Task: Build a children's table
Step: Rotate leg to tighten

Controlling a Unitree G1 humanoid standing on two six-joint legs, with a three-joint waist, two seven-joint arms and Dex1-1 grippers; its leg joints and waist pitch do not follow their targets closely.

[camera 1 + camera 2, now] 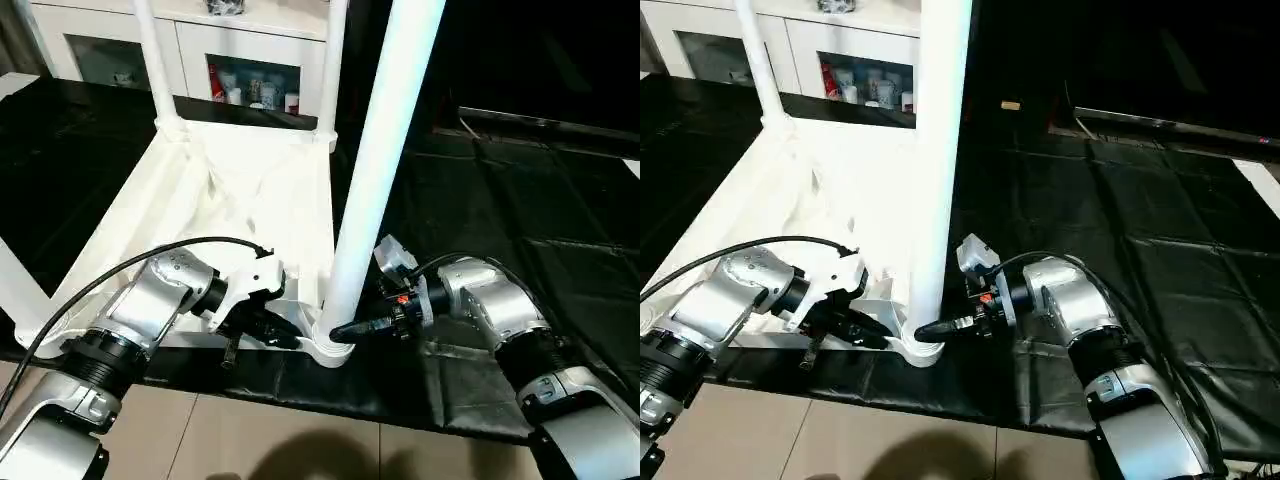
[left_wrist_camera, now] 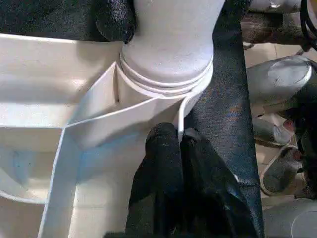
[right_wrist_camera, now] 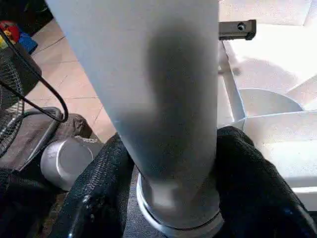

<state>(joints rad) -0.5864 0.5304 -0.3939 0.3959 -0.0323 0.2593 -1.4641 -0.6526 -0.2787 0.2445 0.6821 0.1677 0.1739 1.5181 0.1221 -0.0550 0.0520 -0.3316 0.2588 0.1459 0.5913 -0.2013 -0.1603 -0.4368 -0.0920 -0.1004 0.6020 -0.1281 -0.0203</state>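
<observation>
Step in hand: while the table top point(image 1: 225, 215) lies ribbed side up at the near edge of the black-covered tabletop point(image 1: 520, 210), the near-right leg point(image 1: 375, 170) stands in its corner socket point(image 1: 333, 347), so seating this leg looks like the current step.
Right pincer point(image 3: 168, 198): its 2 fingers point(image 3: 101, 191) flank the leg's base, touching it on both sides.
Left pincer point(image 2: 179, 148): fingers together, pinched on the thin rim wall of the top just beside the socket.
Other legs: 2 point(image 1: 155, 60) stand upright in the far corners.
Next move: probably twisting or pressing the leg home while the left steadies the top.
Surroundings: a white glass-door cabinet point(image 1: 250, 60) stands beyond the far edge.
Obstacles: the left arm's cable point(image 1: 150, 255) hangs near the work.
</observation>
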